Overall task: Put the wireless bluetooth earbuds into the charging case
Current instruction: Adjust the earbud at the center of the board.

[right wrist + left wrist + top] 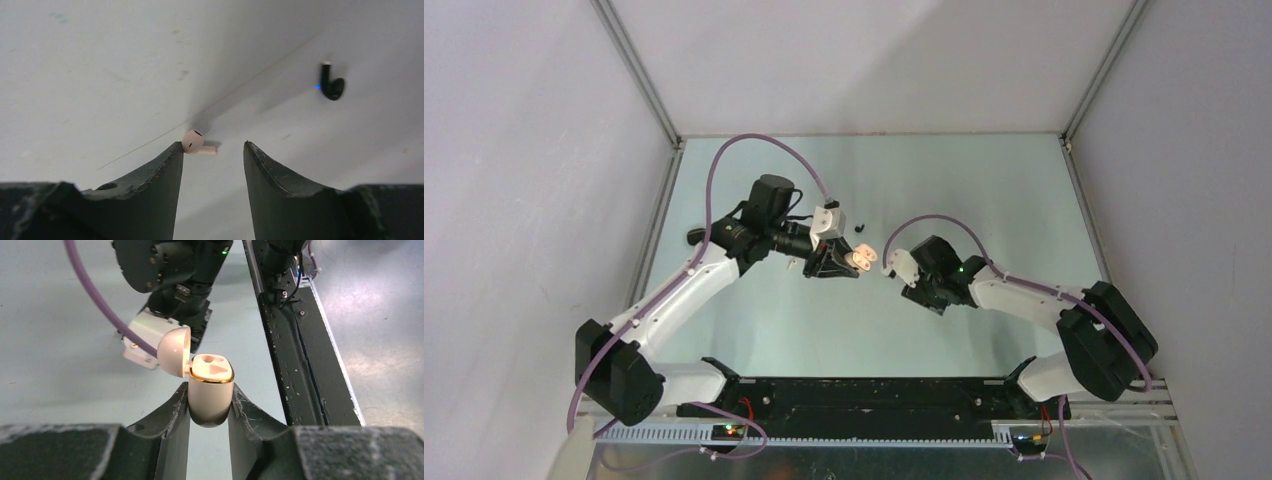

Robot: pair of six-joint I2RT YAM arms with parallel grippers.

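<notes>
My left gripper is shut on the cream charging case, held upright above the table with its gold-rimmed top showing two empty sockets. Its lid is swung open to the left. In the top view the case hangs at the table's middle. My right gripper is open just above the table. A cream-white earbud lies on its side touching the tip of the left finger, its stem pointing into the gap. A black earbud with a blue light lies farther off to the right.
The right arm's wrist hangs close behind the open case in the left wrist view. One small black piece lies on the table just beyond the case. Grey enclosure walls surround the table, and a black base rail runs along the near edge.
</notes>
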